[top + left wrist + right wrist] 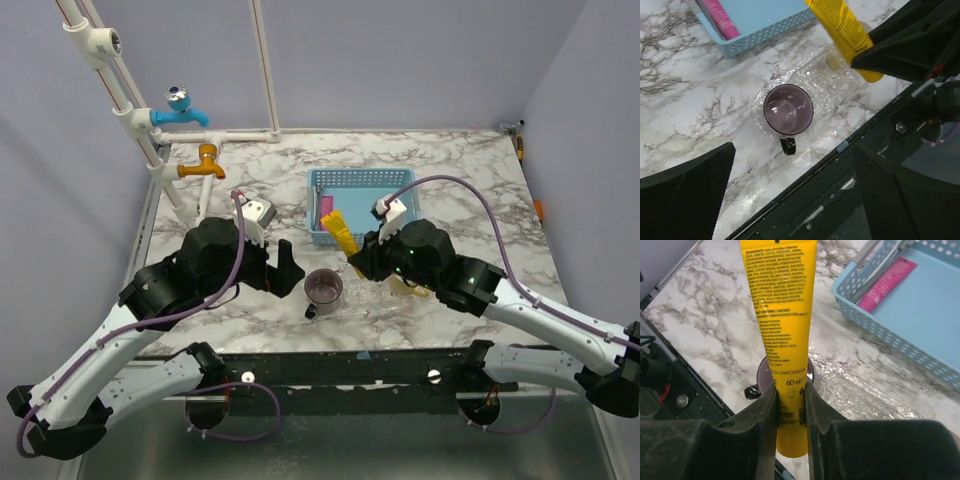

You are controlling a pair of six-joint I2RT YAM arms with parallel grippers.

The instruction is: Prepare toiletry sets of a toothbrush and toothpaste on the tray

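My right gripper (791, 390) is shut on the yellow toothpaste tube (782, 315) near its cap end. It holds the tube tilted above the mauve cup (324, 288), and the tube also shows in the top view (339, 231). The cup (788, 110) stands on a clear plastic tray (832, 87). The pink toothpaste tube (326, 209) lies in the blue basket (392, 181). My left gripper (290, 268) is open and empty, just left of the cup and above the table top. No toothbrush shows.
A cream mug (833, 61) stands on the tray, mostly hidden behind the yellow tube. White pipes with a blue tap (182, 112) and an orange tap (203, 165) stand at the back left.
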